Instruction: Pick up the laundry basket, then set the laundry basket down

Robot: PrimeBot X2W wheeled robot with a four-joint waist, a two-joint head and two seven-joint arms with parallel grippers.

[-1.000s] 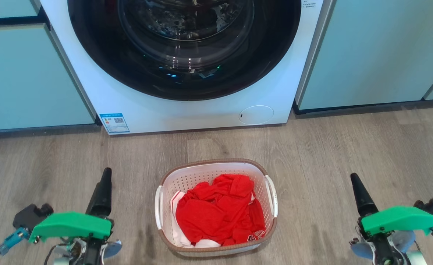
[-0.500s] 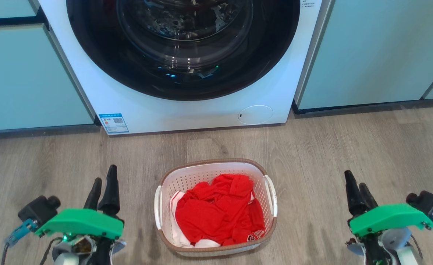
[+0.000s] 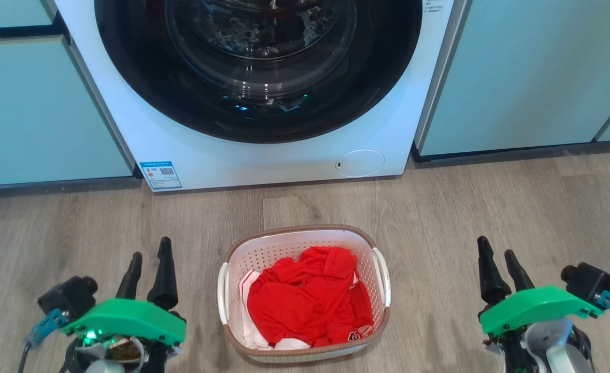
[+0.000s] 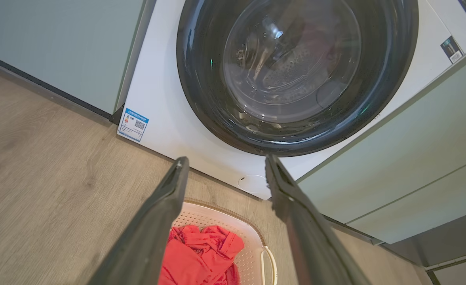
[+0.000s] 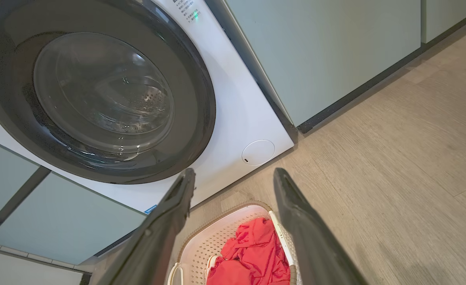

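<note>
Grey-brown wood-plank floor throughout. Nearest, at lower left, left gripper above green housing: two long dark fingers parted, nothing between them. At lower right, right gripper, likewise parted and empty. Between the two, well apart from each, small white perforated plastic laundry basket with brown woven-look rim and white side handles, upright on the floor, holding crumpled red clothing over a white garment. Beyond, white front-loading washing machine with round dark glass door; blue label at its lower left corner, round cap at lower right. On either side, pale teal cabinet fronts.
</note>
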